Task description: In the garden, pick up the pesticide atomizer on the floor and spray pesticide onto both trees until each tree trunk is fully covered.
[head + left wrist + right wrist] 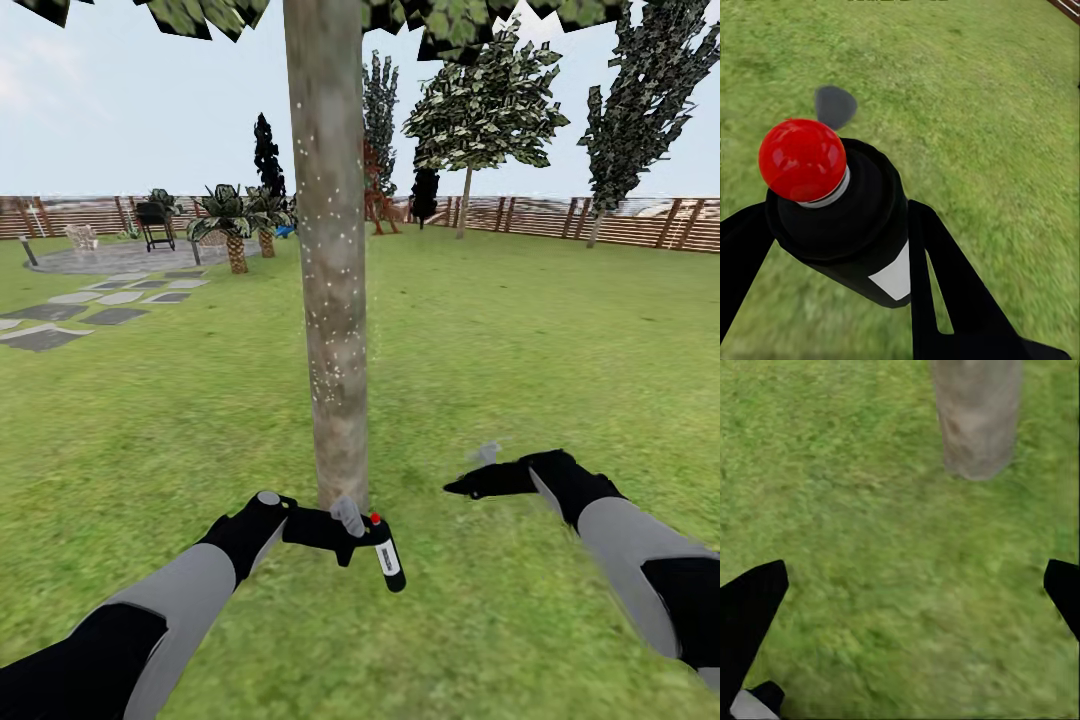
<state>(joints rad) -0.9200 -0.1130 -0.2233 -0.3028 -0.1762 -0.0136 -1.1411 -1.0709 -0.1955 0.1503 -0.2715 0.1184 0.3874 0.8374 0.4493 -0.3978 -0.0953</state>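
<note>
atomizer (383, 553): held tilted at trunk base | trunk (331, 260): white-specked

The trunk (330, 250) runs off the head view's top edge, and its canopy is cropped. In the right wrist view, both fingers (750, 615) are cut by the edges. The atomizer's (847, 217) spray head (left wrist view) is partly hidden behind its red cap (802, 159).
</note>
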